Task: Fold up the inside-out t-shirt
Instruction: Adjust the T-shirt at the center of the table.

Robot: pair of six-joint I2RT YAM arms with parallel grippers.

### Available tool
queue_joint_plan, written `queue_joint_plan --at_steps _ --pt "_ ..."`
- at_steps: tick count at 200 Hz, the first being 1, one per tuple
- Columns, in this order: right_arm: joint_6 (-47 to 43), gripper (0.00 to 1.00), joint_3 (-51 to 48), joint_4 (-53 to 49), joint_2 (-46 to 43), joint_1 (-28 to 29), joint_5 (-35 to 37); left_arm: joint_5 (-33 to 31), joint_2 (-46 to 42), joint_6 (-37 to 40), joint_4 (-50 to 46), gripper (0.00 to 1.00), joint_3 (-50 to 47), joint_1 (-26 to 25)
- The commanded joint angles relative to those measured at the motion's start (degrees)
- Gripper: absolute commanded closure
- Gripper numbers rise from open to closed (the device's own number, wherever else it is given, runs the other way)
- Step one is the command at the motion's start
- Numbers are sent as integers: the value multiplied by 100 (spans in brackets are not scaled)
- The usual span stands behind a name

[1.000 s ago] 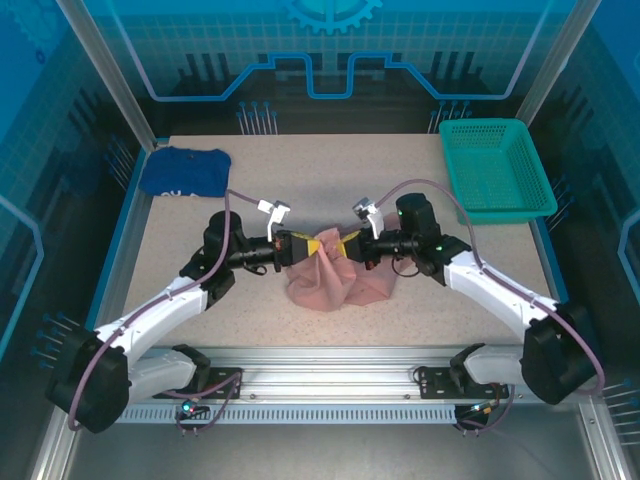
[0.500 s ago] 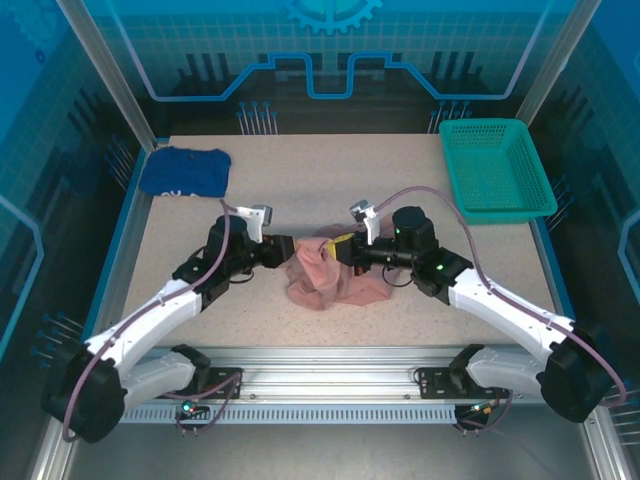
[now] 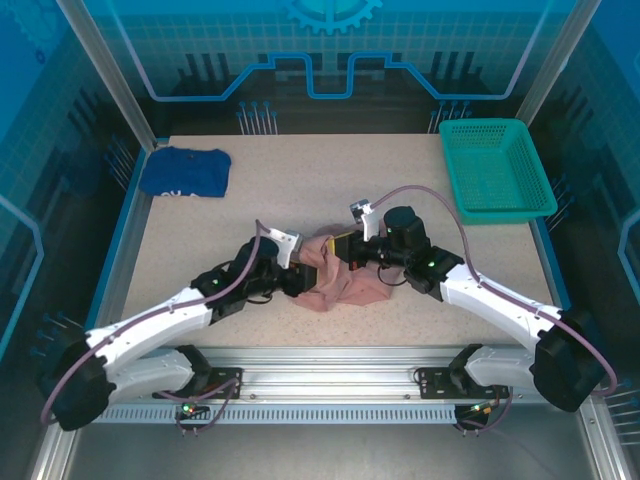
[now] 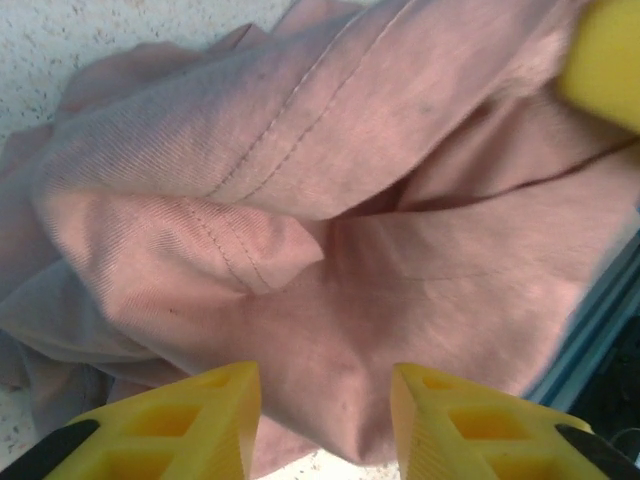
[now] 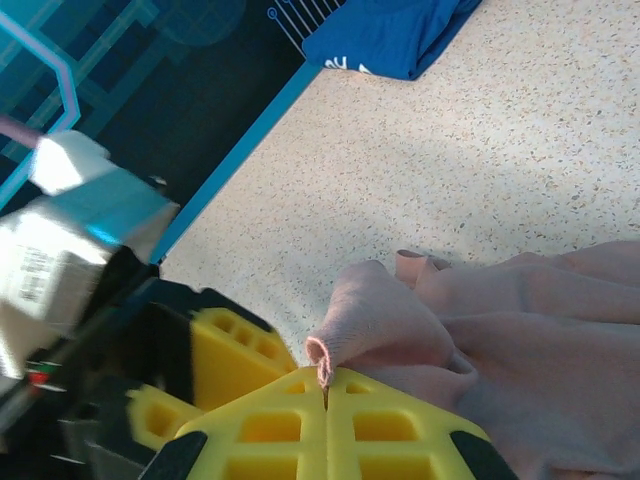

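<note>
Inside-out t-shirt [image 3: 340, 278] at the table's centre: soft, matt dusty-pink cloth, finely woven, with raised stitched seams. The table [image 3: 330, 180] is matt and speckled like stone. At 2 o'clock, a basket [image 3: 497, 165] of teal plastic mesh. At 10 o'clock, a dark blue garment [image 3: 185, 172] of matt cloth. The fingers [image 4: 190, 425] of the left gripper [image 4: 325, 380] and of the right gripper [image 5: 325, 388] are matt yellow plastic, moulded with hollow cells. At 6 o'clock, a rail [image 3: 330, 362] of brushed metal.
</note>
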Motion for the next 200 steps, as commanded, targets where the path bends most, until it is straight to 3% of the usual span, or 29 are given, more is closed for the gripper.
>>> queue_joint_plan --at_steps 1,53,86,117,132,159,200 --pt "99 100 164 110 -100 31 122 -145 443 -130 443 57 428 -29" --pt "156 100 82 252 -174 15 135 -601 1207 -108 657 50 815 -20" --pt "200 100 51 345 -227 12 151 -1265 1378 -191 474 49 888 -15" --pt "242 100 71 420 -254 12 151 -1487 1597 -157 496 50 948 -20" --pt "261 100 71 462 -245 12 147 -1443 1696 -150 645 54 972 -13" --pt "133 100 47 248 -309 6 316 -1331 1621 -103 786 72 998 -21" --pt "-316 100 -19 -436 -597 -318 768 -724 578 184 1063 94 518 0"
